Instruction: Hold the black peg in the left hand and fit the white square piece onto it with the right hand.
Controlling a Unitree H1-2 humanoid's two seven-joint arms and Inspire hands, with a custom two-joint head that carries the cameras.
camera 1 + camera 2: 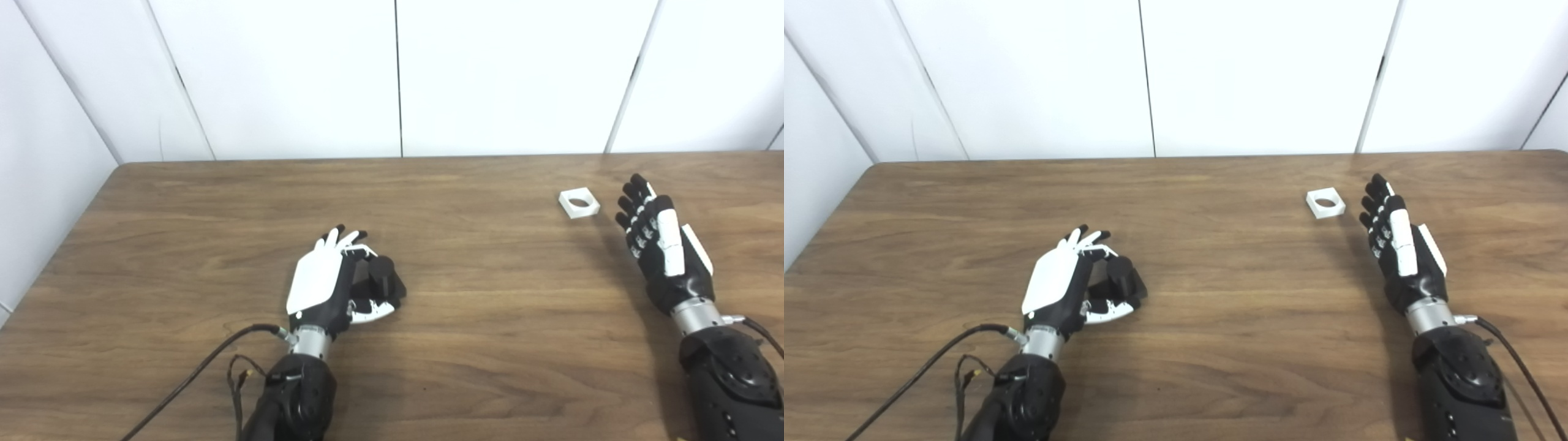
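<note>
White wall panels with thin dark seams stand behind a wood-grain table (465, 343) that fills the lower part of both views. Both arms come in from the bottom edge, well apart from each other.

The left hand (334, 282) lies low over the table left of centre, its white back plate turned up and to the left. Its fingers (343, 237) reach away from the camera and curl to the right, and the thumb (373, 313) lies below, so the hand cups the black peg (383, 275). The peg sits between fingers and thumb with its rounded end toward the camera and to the right. The hand seems loosely closed around it; whether the peg is lifted or rests on the table cannot be told.

The right hand (1399, 254) is near the right side, released and holding nothing, its fingers straight and pointing toward the far edge, the palm facing left. A dark cable runs from each wrist toward the bottom edge.

The white square piece (1325, 203) lies flat on the table just beside the right hand's fingertips, to their left, apart from them. Its round hole faces up. It is far from the peg.
</note>
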